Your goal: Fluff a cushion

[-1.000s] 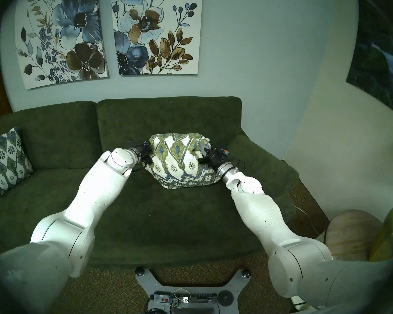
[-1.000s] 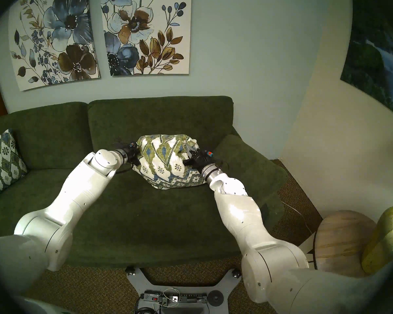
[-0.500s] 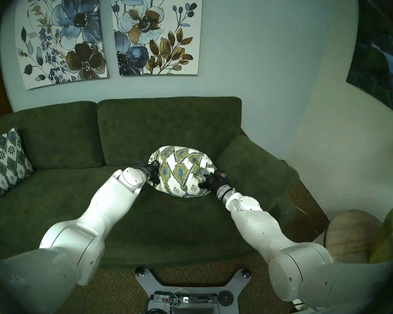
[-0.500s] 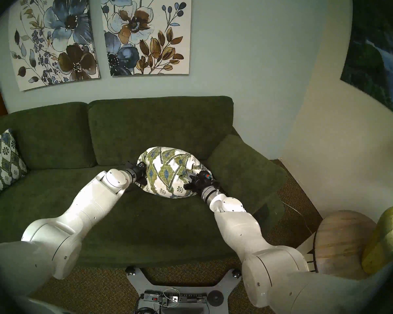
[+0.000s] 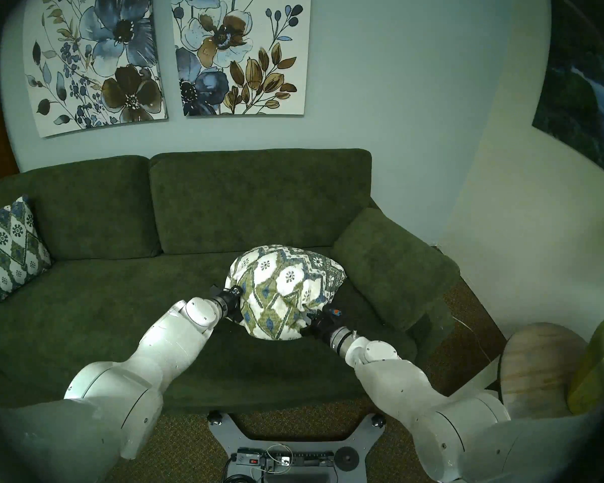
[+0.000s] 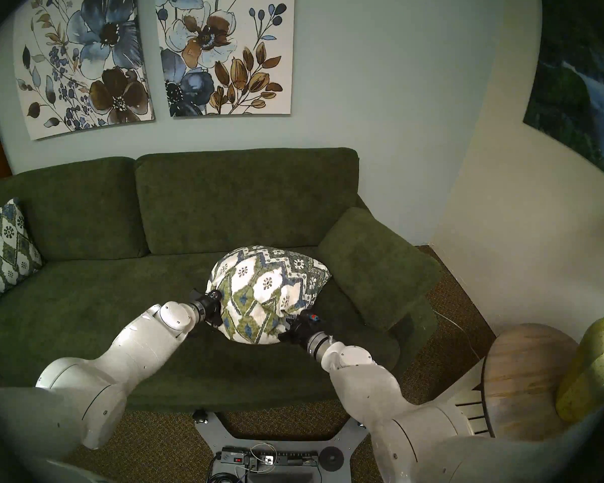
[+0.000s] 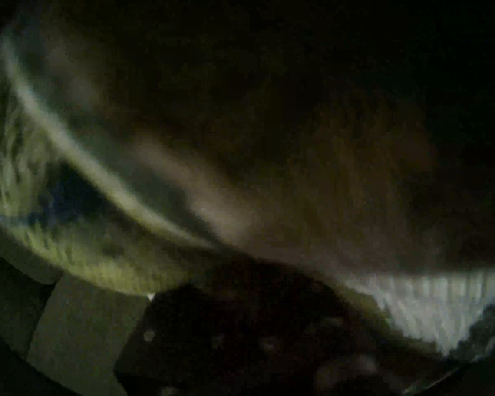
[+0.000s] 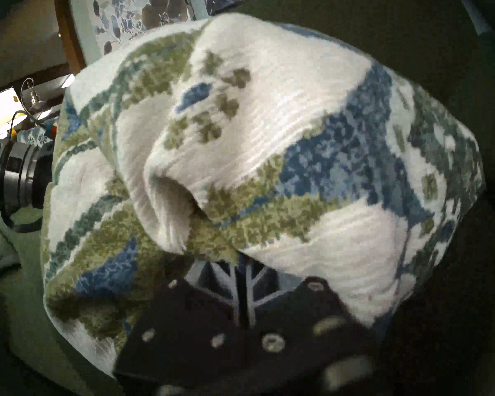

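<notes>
The cushion (image 5: 283, 294) has come down and toward the robot since the earlier frames: a second ago it hung stretched between the arms in front of the sofa backrest, and now it sits low over the front of the sofa seat (image 5: 102, 297), bunched into a round ball with its far corner flopped toward the right armrest (image 5: 391, 259). The left end effector (image 5: 238, 306) is clamped shut on a pinch of fabric at the cushion's left side, and the right end effector (image 5: 311, 320) is likewise closed on a gathered fold at its lower right, as the right wrist view shows. This reads as the downstroke of a shake, so the fluffing looks to be under way. The twin cushion (image 5: 9, 248) leans untouched at the sofa's far left.
</notes>
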